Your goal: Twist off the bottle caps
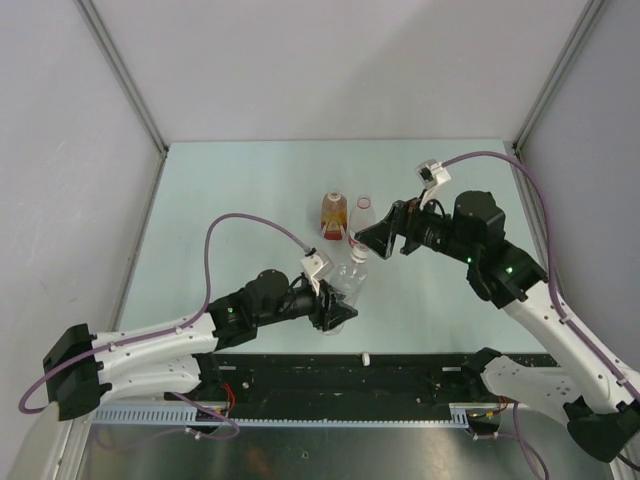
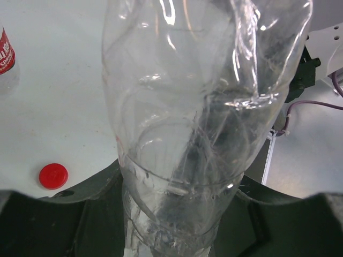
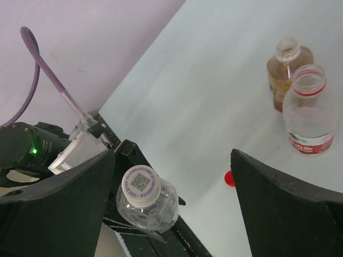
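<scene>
My left gripper (image 1: 336,308) is shut on the lower body of the plain clear bottle (image 1: 349,282), which fills the left wrist view (image 2: 198,107). The bottle leans toward my right gripper (image 1: 366,238), with its white cap (image 3: 140,184) still on the neck. My right gripper (image 3: 172,160) is open, and the cap sits between its fingers (image 3: 59,209), close to the left one without touching. The amber bottle (image 3: 286,67) and the red-and-white labelled bottle (image 3: 308,112) stand open-topped behind. A red cap (image 3: 229,178) lies on the table; it also shows in the left wrist view (image 2: 53,175).
A loose white cap (image 1: 366,357) lies at the table's near edge by the black rail (image 1: 300,375). The two open bottles stand mid-table (image 1: 334,213), just left of my right gripper. Grey walls enclose the table on the left, back and right.
</scene>
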Controlling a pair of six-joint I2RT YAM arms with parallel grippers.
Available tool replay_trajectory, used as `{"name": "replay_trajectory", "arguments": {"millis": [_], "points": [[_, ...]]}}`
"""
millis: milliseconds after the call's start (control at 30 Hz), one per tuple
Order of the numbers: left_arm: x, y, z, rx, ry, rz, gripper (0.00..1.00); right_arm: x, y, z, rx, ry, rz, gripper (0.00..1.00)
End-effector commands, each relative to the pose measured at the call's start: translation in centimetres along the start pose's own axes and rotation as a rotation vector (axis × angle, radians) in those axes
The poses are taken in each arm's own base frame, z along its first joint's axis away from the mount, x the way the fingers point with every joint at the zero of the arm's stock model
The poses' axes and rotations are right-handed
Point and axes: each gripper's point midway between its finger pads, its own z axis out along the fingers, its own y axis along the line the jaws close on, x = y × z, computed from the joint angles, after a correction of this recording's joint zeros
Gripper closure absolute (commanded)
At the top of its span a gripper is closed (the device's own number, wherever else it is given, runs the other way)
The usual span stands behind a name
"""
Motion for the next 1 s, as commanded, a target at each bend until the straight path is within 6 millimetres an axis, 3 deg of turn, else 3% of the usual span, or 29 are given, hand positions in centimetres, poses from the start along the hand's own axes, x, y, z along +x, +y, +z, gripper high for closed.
{"name": "replay_trajectory", "arguments": {"millis": [0,267,700,967], "points": [[-1.1,-0.2,0.2,0.012,-0.041,-0.009,0.49,-0.3,2.0,0.3,-0.09,0.014,0.02,0.13],[-0.6,-0.1,0.5,0.017,-0.014,-0.016,0.5,0.9,2.1,0.9,-0.106,0.065,0.016,0.37],[-0.5,-0.3,0.3,0.025,-0.009,-0.018,0.5,3.1,1.9,1.3,-0.096,0.146,0.001,0.5],[-0.8,-0.3,0.0,0.02,-0.016,-0.013,0.5,3.5,3.3,0.8,-0.162,0.137,-0.002,0.69]]}}
